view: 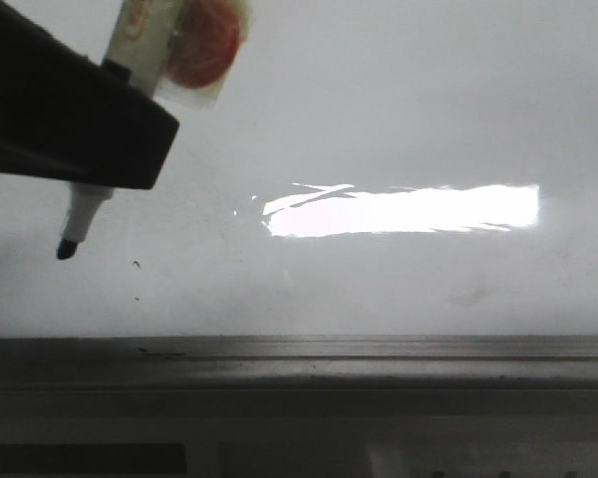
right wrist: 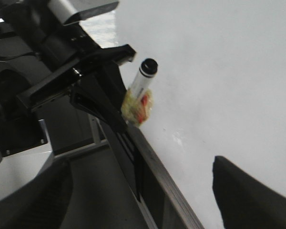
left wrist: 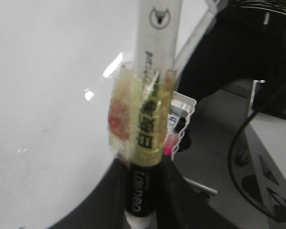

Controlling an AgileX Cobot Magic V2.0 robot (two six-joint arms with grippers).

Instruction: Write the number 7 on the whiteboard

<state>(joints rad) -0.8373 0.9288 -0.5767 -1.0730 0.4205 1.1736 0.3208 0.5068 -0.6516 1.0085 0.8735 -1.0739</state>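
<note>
Fingers of the left gripper squeeze the marker tight, tip pointed at the whiteboard for writing; right gripper's grip is unclear.

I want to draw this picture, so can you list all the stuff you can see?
Whiteboard: one, glossy white-grey, fills the front view; no 7 on it yet, only tiny black specks.
Glare: one, bright white rectangle, middle of the board.
Bottom rim: one, grey, along the board's lower edge.
Marker: one, white with black tip, left side, tip near the board.
Tape: one wrap, yellowish with a red patch, round the marker.
Left gripper: black jaws, shut on the marker.
Right gripper: hardly in view.
</note>
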